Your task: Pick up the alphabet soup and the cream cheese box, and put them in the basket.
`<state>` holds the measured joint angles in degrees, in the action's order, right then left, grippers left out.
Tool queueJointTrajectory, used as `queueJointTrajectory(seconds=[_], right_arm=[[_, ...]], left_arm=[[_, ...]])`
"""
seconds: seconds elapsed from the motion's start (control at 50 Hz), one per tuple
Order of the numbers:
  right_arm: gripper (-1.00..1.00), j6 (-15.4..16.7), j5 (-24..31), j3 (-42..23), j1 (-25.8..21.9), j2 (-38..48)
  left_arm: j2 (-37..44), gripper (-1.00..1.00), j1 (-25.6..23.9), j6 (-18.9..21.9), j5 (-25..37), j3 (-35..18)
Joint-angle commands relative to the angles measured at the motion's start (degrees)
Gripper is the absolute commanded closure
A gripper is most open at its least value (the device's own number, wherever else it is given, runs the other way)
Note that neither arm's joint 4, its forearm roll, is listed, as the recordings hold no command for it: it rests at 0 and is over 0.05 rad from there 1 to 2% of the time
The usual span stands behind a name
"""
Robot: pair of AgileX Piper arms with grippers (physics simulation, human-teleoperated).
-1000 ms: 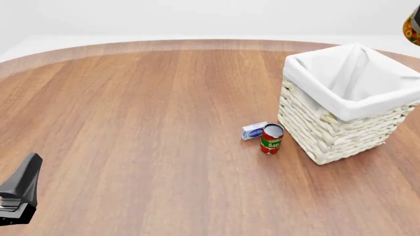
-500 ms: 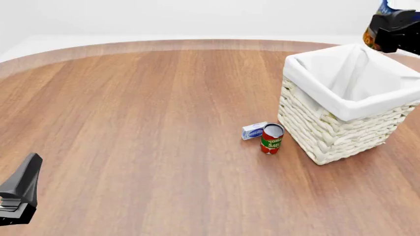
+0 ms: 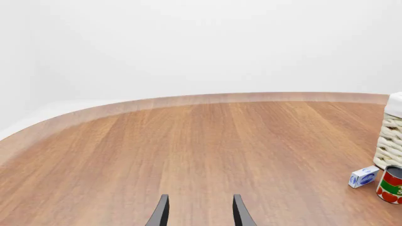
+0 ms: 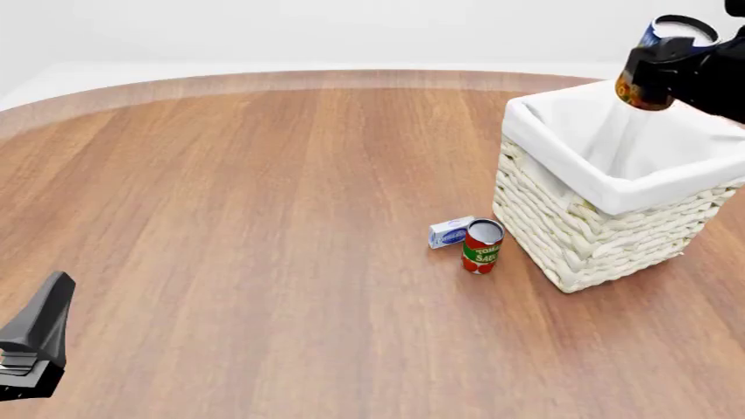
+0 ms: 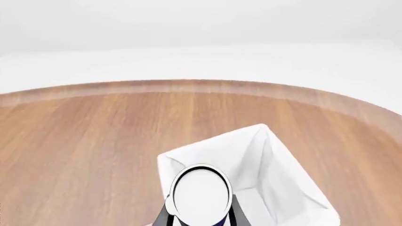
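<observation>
Nearest the camera, the left end effector (image 4: 33, 345) sits low at the front-left corner of the table (image 4: 256, 218), well apart from everything else; in the left wrist view its two dark fingers (image 3: 160, 213) stand apart with bare wood between them, so it is open and holds nothing.

Further out, toward the middle right of the table, the tomato sauce can (image 4: 482, 246) stands upright, red and green with a silver top. Just beside it, on its left and slightly behind, lies the cream cheese box (image 4: 451, 232), flat on the wood; whether box and can touch I cannot tell. Both lie close to the near-left wall of the basket (image 4: 582, 231), which stands on the table at the right, its white cloth lining folded over the rim.

Farthest off, above the far side of the basket, the right end effector (image 4: 666, 63) hangs in the air, closed around the alphabet soup (image 4: 655, 68). The can tilts slightly, its silver top up and its orange lower part over the lining. In the right wrist view the can's round top (image 5: 202, 195) sits between the two fingers (image 5: 161, 215), with the basket's open interior directly beyond it
</observation>
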<state>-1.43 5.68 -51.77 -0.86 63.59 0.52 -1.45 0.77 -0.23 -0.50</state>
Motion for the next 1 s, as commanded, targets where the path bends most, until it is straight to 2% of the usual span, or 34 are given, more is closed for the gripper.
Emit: queueJointTrajectory(seconds=[0.02, 0.16, 0.3, 1.0], right_arm=[[1.0, -2.8, -1.5, 0.4, 0.1, 1.2], [1.0, -5.0, -3.0, 1.4, 0.2, 2.4], [1.0, -5.8, -4.2, 2.1, 0.2, 3.8], [1.0, -4.3, -6.4, -0.2, 1.3, 11.9]], left_arm=[[0.0, -1.0, 0.0, 0.0, 0.0, 0.0], [0.0, -1.0, 0.0, 0.1, -0.1, 0.1], [-0.1, -1.0, 0.0, 0.0, 0.0, 0.1], [-0.1, -1.0, 0.0, 0.0, 0.0, 0.1]])
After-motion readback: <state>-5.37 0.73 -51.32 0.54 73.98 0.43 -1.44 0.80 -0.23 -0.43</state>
